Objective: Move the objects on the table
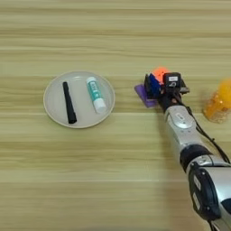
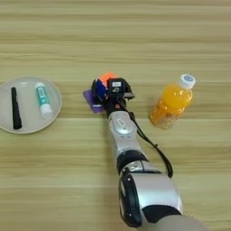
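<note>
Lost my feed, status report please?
Right gripper at puzzle cube and purple block, fingers unreadable. Pen, glue stick on plate. Juice bottle standing right, clear of arm.

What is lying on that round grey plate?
On the plate lie a thin black pen and a white-and-teal glue stick, side by side, apart. Nothing covers them.

Plate [image 1: 54,110] at frame left holding pen [image 1: 69,102] left of glue stick [image 1: 95,94], cube [image 2: 104,84] and block [image 2: 92,101] at centre, bottle [image 2: 172,102] at right
</note>
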Available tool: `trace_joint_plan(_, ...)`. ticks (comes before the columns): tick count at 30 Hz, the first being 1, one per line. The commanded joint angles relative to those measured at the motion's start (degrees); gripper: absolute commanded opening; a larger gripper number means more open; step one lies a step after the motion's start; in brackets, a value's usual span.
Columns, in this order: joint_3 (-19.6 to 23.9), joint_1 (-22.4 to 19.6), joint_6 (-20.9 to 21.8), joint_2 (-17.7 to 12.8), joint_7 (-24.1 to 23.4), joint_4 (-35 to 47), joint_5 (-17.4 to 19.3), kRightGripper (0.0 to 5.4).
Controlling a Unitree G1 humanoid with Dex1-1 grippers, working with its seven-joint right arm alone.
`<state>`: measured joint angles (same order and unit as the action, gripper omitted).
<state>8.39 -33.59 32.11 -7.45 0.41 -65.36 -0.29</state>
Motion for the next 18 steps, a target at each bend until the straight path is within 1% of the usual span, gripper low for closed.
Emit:
trace_joint_plan(1, -0.47, -0.97, 0.99, -1.00, -0.37, 5.14, -0.35, 4.34)
trace_joint_plan(7, -0.59, 2.10, 0.24, -1.41, -0.57, 6.91, -0.51, 4.34)
trace_joint_plan(12, -0.28, 5.84, 0.16, -2.01, -0.95, 11.17, -0.39, 4.34)
trace_joint_plan(18, 0.13, 12.27, -1.55, -2.88, -1.34, 20.72, -0.16, 4.33)
